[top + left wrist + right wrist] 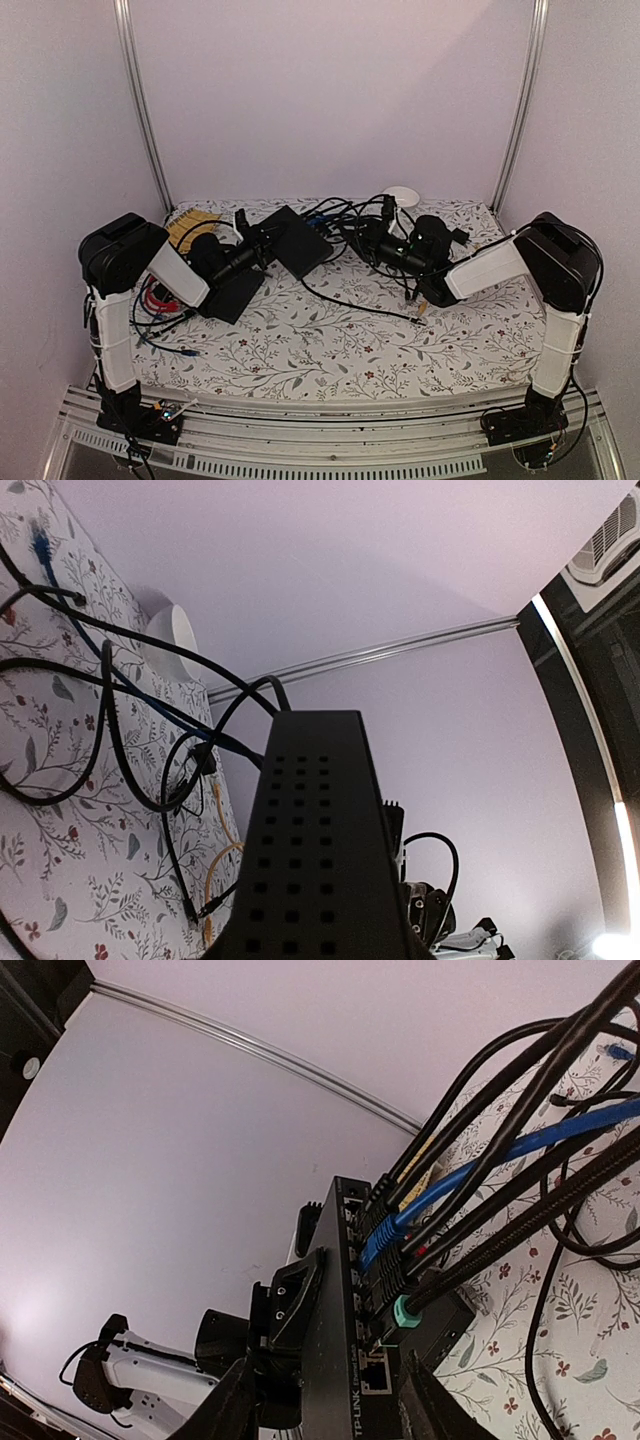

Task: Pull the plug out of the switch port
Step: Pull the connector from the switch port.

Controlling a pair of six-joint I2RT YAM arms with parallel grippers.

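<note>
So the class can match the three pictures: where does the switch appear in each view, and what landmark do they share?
Top external: switch centre-left, beside the cable tangle.
Left wrist: switch bottom centre, vented face showing.
Right wrist: switch lower centre, ports cabled.
Shared landmark: floral table cover.

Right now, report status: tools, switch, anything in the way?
Left tool clamped on switch. Right tool open, facing the ports. Plugged cables crowd the approach.

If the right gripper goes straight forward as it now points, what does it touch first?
Probably the socket edge of the flat black matte switch, beside the teal-collared black plug; depth is unclear.
</note>
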